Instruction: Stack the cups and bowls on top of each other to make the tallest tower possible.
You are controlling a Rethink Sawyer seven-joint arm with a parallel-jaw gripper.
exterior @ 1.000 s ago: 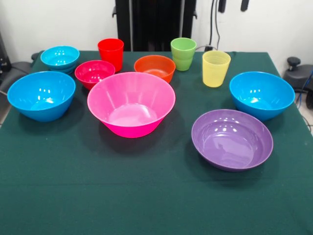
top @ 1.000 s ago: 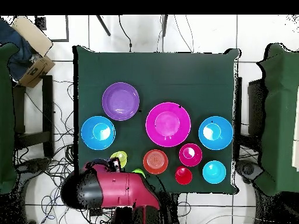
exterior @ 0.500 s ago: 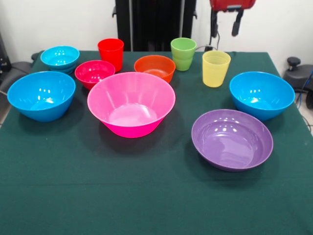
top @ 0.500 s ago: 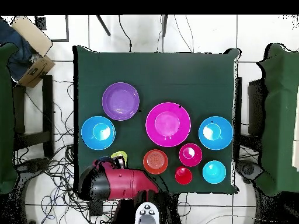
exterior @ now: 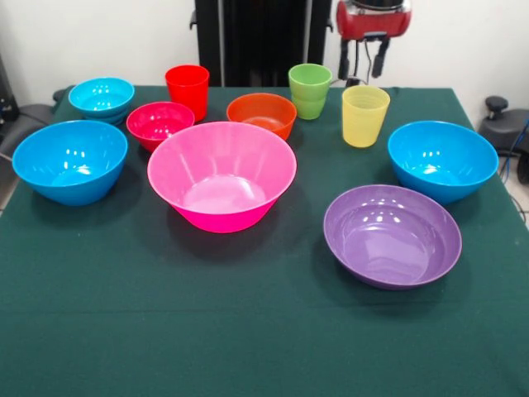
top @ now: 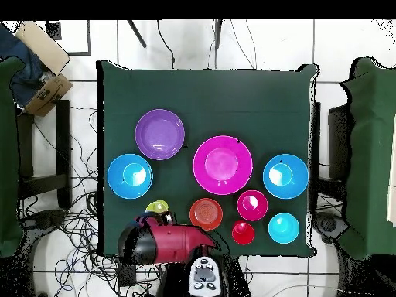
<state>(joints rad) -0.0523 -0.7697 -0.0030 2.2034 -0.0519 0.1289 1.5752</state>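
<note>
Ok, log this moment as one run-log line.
gripper: open, above yellow cup | holding: nothing | pink bowl: empty | tower: not started

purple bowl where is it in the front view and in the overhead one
Front view: the purple bowl sits lower right, on the side nearest the camera.
Overhead view: the purple bowl sits upper left, on the side far from the robot's base.
Shared landmark: the big pink bowl lies beside it near the table's middle in both.

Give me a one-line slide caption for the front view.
Gripper hangs open above the yellow cup; nine cups and bowls sit unstacked around the pink bowl.
</note>
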